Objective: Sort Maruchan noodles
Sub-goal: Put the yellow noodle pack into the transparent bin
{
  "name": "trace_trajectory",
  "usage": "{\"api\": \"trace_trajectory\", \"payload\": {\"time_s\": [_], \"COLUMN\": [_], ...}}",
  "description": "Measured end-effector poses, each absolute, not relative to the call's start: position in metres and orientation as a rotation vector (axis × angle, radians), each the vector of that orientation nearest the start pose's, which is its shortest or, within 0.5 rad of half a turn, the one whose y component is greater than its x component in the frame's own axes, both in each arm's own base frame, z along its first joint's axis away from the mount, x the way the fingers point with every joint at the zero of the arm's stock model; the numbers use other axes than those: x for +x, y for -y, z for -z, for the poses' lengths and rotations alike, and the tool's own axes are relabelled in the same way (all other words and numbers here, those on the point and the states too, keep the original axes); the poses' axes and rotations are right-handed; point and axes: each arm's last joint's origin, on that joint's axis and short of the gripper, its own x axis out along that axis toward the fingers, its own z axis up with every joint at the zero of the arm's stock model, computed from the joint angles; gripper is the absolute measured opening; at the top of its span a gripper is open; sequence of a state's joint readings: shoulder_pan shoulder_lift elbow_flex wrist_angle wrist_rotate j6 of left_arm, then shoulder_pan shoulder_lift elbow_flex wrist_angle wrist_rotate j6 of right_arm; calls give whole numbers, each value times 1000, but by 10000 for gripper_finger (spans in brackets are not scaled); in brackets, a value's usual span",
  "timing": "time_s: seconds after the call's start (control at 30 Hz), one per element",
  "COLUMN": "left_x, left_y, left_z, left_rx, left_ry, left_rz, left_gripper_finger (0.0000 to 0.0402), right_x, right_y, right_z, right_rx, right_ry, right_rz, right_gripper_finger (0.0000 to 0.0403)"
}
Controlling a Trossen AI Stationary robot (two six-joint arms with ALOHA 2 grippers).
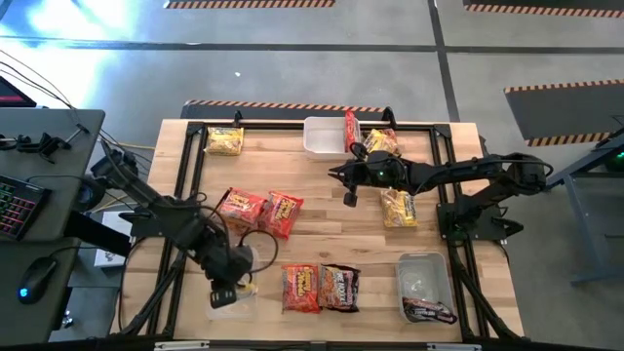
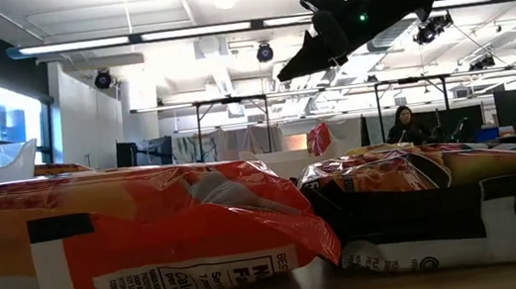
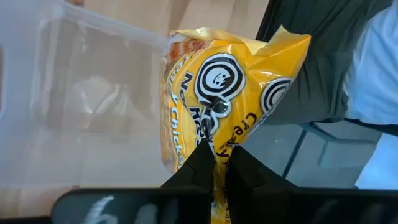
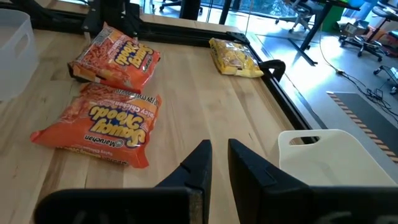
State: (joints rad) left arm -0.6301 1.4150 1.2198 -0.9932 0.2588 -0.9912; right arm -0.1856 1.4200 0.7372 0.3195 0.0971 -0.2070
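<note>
Holding a yellow packet (image 3: 230, 81) between its closed fingers, the left pincer (image 1: 226, 292) hung over the near left corner of the bench (image 1: 322, 234), right above a clear tub (image 3: 81, 106) that sat there. Only a bit of that yellow packet peeked out beside the pincer in the high view. Two red-orange packets (image 1: 258, 210) lay side by side near the middle of the bench, a little to the left. Close to the near edge, a red-orange packet (image 1: 301, 288) and a dark brown packet (image 1: 339, 287) lay touching each other, and they filled the low view. Another yellow packet (image 1: 224, 141) lay alone at the far left corner. Toward the far right, a red packet (image 1: 351, 130) leaned on the side of a white tub (image 1: 323, 136), with one more packet (image 1: 382, 142) just beside it. A yellow packet (image 1: 399, 208) lay under the right arm. At the near right, a second clear tub (image 1: 425, 276) held a dark packet (image 1: 429, 311) at its near end. The right pincer (image 1: 349, 185) hung above the middle of the bench with nothing in it, its two fingers close together with a thin gap between them. Far off in the room, a person (image 2: 402, 125) sat at a desk.
</note>
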Motion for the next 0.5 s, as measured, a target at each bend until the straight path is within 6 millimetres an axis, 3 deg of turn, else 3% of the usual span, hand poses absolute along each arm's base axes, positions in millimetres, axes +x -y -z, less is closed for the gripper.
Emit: {"api": "trace_trajectory", "payload": {"time_s": [0.5], "left_x": [223], "left_y": [177], "left_z": [-266], "left_rx": [-488], "left_ry": [-1487], "left_rz": [151], "left_gripper_finger": [1], "right_x": [293], "right_y": [56], "right_z": [-222], "right_rx": [-155], "right_ry": [-385], "right_rz": [200], "right_gripper_finger": [37]}}
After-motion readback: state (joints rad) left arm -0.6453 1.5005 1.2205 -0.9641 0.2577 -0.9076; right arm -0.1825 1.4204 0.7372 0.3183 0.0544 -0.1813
